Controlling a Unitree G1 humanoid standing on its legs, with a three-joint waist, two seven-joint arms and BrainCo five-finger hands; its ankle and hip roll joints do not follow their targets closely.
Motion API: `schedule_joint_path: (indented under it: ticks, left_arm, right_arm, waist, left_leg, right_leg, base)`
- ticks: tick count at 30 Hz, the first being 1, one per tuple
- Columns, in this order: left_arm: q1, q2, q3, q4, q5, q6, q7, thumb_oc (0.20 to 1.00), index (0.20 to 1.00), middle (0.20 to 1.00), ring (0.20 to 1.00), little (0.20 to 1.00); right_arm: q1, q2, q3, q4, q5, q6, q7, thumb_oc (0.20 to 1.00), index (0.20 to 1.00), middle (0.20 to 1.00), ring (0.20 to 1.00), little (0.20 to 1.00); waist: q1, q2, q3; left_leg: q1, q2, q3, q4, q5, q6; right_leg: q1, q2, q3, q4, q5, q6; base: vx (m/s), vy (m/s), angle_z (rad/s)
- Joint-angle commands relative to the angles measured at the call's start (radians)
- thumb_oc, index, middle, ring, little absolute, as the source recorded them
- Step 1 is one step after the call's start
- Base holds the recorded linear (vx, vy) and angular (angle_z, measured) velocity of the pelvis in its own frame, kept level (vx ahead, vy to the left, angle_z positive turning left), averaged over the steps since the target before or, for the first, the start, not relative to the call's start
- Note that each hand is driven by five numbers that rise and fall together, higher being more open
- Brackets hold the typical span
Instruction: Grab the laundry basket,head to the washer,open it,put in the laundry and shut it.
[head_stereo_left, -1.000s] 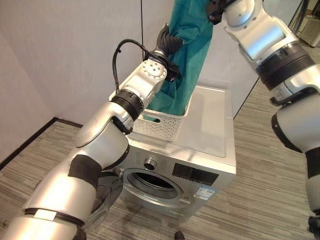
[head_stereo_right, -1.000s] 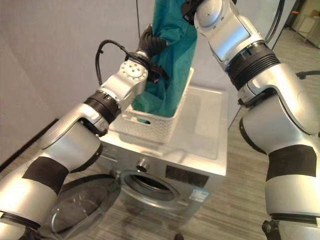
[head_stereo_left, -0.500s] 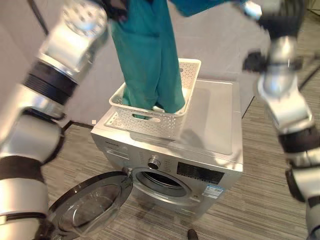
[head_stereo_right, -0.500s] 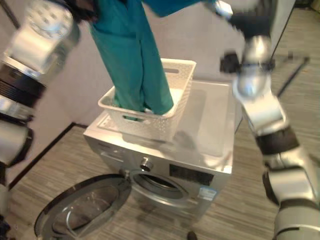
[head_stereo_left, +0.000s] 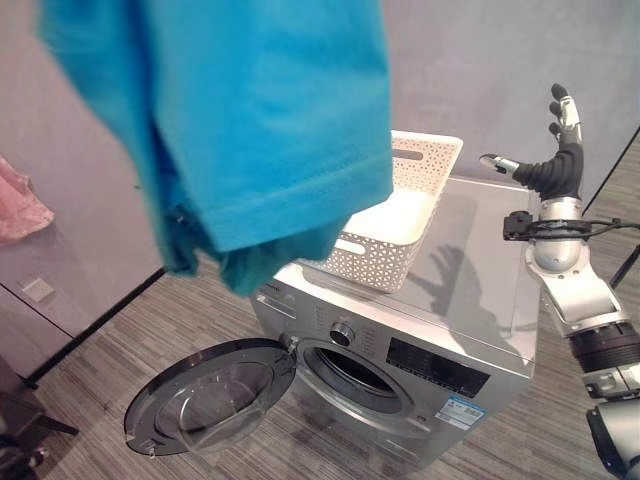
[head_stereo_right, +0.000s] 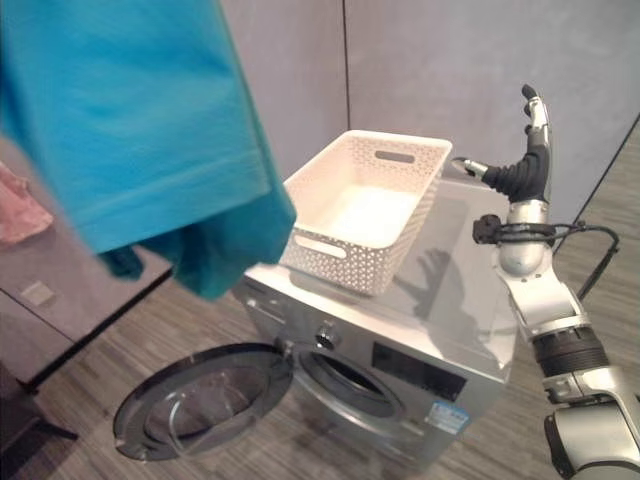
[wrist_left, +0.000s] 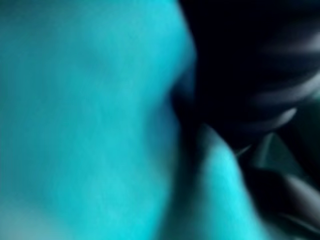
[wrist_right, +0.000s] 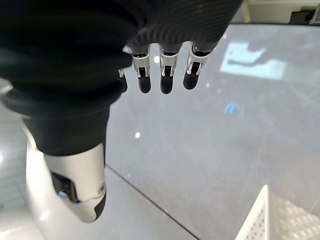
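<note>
A teal garment hangs in the air close to my head, left of the washer and clear of the basket. My left hand shows pressed into the same cloth, with the fabric bunched against it. The white perforated laundry basket sits on the washer's top and looks bare inside. The round door stands swung open to the left of the drum opening. My right hand is raised above the washer's right rear corner, fingers straight and holding nothing.
A grey wall rises behind the washer. A pink cloth shows at the far left edge. Wood-pattern floor spreads in front and to the left, where the open door juts out low.
The view has shifted. The teal garment has come fully out of the basket and now hangs up by my head. My right hand has let go of it and spread open over the washer.
</note>
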Motion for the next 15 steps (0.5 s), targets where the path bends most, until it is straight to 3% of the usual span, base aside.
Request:
schedule_joint_path:
  ticks: [1,6,9,10,11,13,15]
  left_arm:
    - [-0.054,0.051,-0.037,0.092,0.013,0.001,0.054,0.200,0.200,0.200,0.200,0.200]
    - [-0.065,0.152,-0.073,0.032,0.028,-0.006,0.061,0.200,0.200,0.200,0.200,0.200]
    - [0.052,0.307,-0.033,-0.119,0.050,-0.037,0.065,0.200,0.200,0.200,0.200,0.200]
    - [0.069,0.309,-0.017,-0.127,0.053,-0.035,0.067,0.200,0.200,0.200,0.200,0.200]
    - [0.124,0.336,0.017,-0.166,0.056,-0.044,0.069,0.200,0.200,0.200,0.200,0.200]
    - [0.442,0.391,0.248,-0.316,0.076,-0.071,0.072,0.200,0.200,0.200,0.200,0.200]
    - [0.583,0.395,0.364,-0.359,0.101,-0.069,0.075,0.200,0.200,0.200,0.200,0.200]
  right_arm:
    - [0.010,-0.005,-0.103,0.021,-0.015,-0.041,0.011,1.000,1.000,1.000,1.000,1.000]
    - [0.111,-0.009,-0.174,0.014,-0.031,-0.038,0.012,1.000,1.000,1.000,1.000,1.000]
    - [0.210,-0.006,-0.289,0.010,-0.105,-0.024,-0.034,1.000,1.000,1.000,1.000,1.000]
    - [0.215,-0.007,-0.291,0.006,-0.108,-0.023,-0.034,1.000,1.000,1.000,1.000,1.000]
    - [0.226,-0.003,-0.313,0.007,-0.125,-0.018,-0.044,1.000,1.000,1.000,1.000,1.000]
    - [0.259,0.015,-0.390,0.010,-0.166,-0.003,-0.081,1.000,1.000,1.000,1.000,1.000]
    - [0.267,0.005,-0.400,0.011,-0.176,0.001,-0.085,1.000,1.000,1.000,1.000,1.000]
  waist:
    - [0.043,-0.066,-0.015]
    - [0.053,-0.076,-0.016]
    - [0.058,-0.100,-0.003]
    - [0.059,-0.098,-0.005]
    - [0.057,-0.110,0.004]
    - [0.060,-0.148,0.041]
    - [0.069,-0.142,0.047]
  left_leg:
    - [0.089,0.013,0.042,0.005,-0.105,0.015]
    - [0.085,0.012,0.031,0.006,-0.104,0.016]
    - [0.079,0.007,0.026,0.017,-0.104,0.023]
    - [0.083,0.007,0.025,0.018,-0.112,0.023]
    - [0.077,0.003,0.027,0.030,-0.111,0.025]
    - [0.060,-0.016,0.038,0.109,-0.156,0.039]
    - [0.061,-0.023,0.046,0.135,-0.181,0.047]
  right_leg:
    - [0.028,-0.059,-0.010,0.000,-0.111,0.044]
    - [0.034,-0.063,-0.024,0.000,-0.109,0.047]
    - [0.039,-0.076,-0.039,0.000,-0.097,0.050]
    - [0.044,-0.076,-0.039,0.000,-0.104,0.052]
    - [0.042,-0.080,-0.040,0.000,-0.095,0.051]
    - [0.046,-0.096,-0.030,0.000,-0.080,0.059]
    - [0.051,-0.103,-0.023,0.000,-0.082,0.063]
  base:
    - [-0.04,0.026,0.10]
    - [-0.03,0.030,0.15]
    - [-0.05,0.064,0.10]
    - [-0.06,0.061,0.20]
    - [-0.02,0.080,0.21]
    - [-0.09,0.139,0.06]
    - [-0.06,0.113,-0.09]
